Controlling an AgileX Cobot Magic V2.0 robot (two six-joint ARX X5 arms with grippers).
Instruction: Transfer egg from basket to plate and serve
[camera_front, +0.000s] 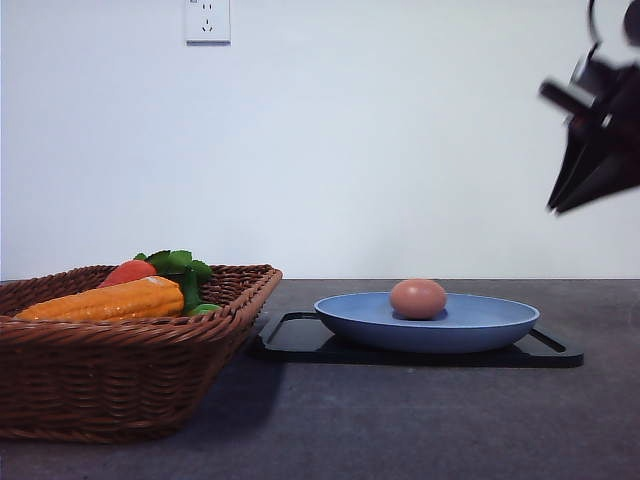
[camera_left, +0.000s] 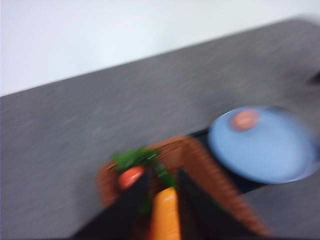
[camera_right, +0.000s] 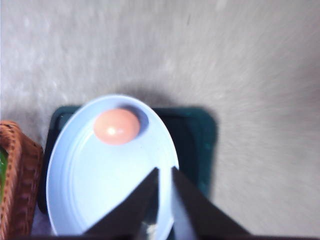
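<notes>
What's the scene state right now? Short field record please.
egg: on plate, free of both grippers
plate: on black tray
basket: left of tray, holds corn and carrot
right gripper: above plate, fingers nearly closed, empty
left gripper: above basket, holding nothing

Rough woven wicker basket (camera_front: 120, 350), smooth matt egg (camera_front: 418, 298), matt blue plate (camera_front: 480, 325), flat black tray (camera_front: 300, 340).

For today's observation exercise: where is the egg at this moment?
In the front view the egg lies on the blue plate, left of its middle; the plate sits on a black tray, right of the basket.
</notes>
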